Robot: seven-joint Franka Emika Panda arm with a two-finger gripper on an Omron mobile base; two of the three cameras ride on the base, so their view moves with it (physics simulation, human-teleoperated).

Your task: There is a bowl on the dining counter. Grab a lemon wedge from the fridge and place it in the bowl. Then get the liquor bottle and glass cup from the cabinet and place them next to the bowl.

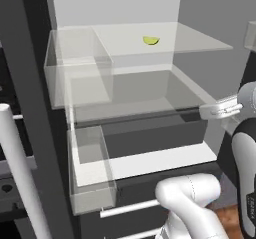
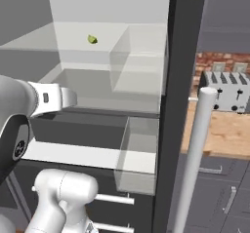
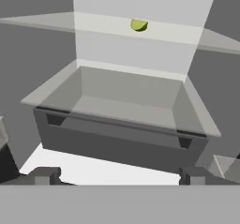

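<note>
The small yellow-green curved lemon wedge (image 3: 138,25), lying on the clear shelf far ahead of the hand, is showing too small to make out its peel or flesh. The dark grey bin (image 3: 117,143) below it is showing an empty inside behind its front wall. The silver toaster (image 2: 228,91) off to the hand's right is being cut off by the picture's edge.

The small yellow-green curved lemon wedge (image 1: 151,41) lies alone on a clear glass shelf (image 1: 200,42) high inside the open fridge (image 1: 135,3), a tall dark grey appliance with a white interior. It rests on its flat side, rounded rind facing down toward the front in the hand view (image 3: 138,25), near the middle of the shelf and close to the white back wall. In the right base view it shows as a tiny greenish speck (image 2: 92,39). Below the shelf sits a translucent drawer bin (image 3: 126,101); clear door bins (image 1: 90,183) hang on the open door, which carries a long white bar handle (image 2: 195,164).
</note>
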